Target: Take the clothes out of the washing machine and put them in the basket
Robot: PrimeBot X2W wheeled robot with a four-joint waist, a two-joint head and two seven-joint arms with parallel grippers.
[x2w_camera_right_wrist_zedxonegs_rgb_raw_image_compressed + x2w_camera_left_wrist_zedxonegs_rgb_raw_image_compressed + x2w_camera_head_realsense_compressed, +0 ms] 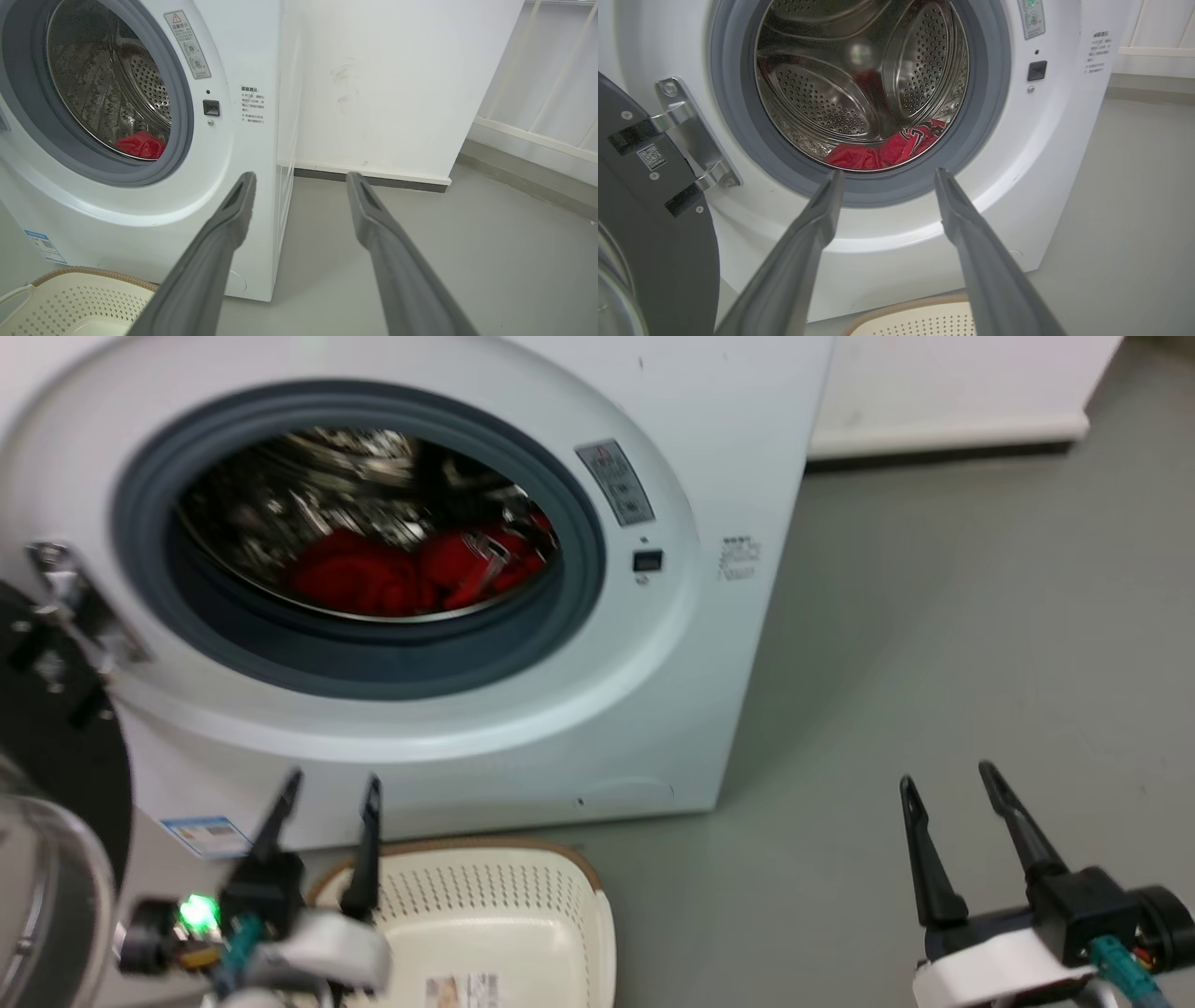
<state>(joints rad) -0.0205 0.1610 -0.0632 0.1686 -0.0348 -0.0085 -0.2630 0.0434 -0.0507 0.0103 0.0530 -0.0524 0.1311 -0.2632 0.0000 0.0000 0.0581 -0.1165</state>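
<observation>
Red clothes in washing machine | left pincer spread, aimed at them | right pincer spread, over floor

Laundry rm: washer, basket

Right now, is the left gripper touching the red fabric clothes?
Apart. Head view: left gripper low by the cream perforated basket, red fabric clothes up inside the steel drum.

Long black jaws; white wrists; teal cables.
</observation>
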